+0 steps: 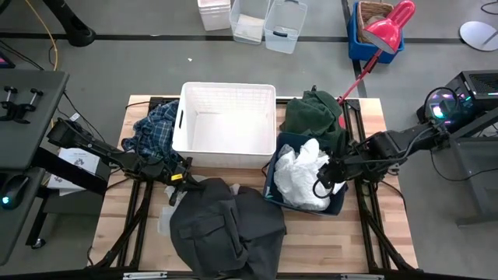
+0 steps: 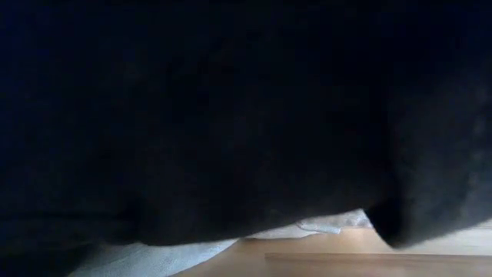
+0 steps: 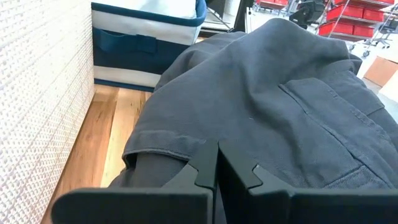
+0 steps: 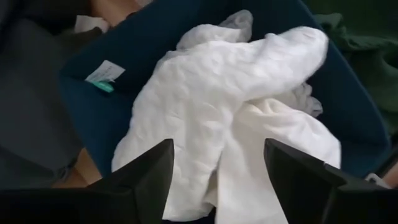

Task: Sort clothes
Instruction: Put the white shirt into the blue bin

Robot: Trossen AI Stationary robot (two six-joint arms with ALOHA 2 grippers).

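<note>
The large dark grey garment (image 1: 226,229) lies heaped on the table's near middle and fills the low view (image 2: 231,115). My left gripper (image 1: 180,177) is shut at its far left edge, low over the table; it also shows in the left wrist view (image 3: 217,165). The thin white garment (image 1: 302,175) lies bunched in the navy bin (image 1: 311,211). My right gripper (image 1: 323,180) hangs open just above it (image 4: 217,168), touching nothing. The plaid shirt (image 1: 152,132) lies left of the white basket (image 1: 227,85). The dark green garment (image 1: 311,113) lies at the bin's far end. My left gripper's shut fingertips (image 3: 208,158) stand level at the grey garment's hemmed edge (image 3: 163,151), coming from the table's left. I cannot tell whether they touch the cloth. The garment lies slack on the table.
The white lattice basket's wall (image 3: 37,93) stands close beside my left gripper, with a strip of bare wood (image 3: 106,143) between it and the grey garment. The navy bin (image 3: 137,50) stands beyond. Something pale (image 1: 166,218) lies under the garment's left edge.
</note>
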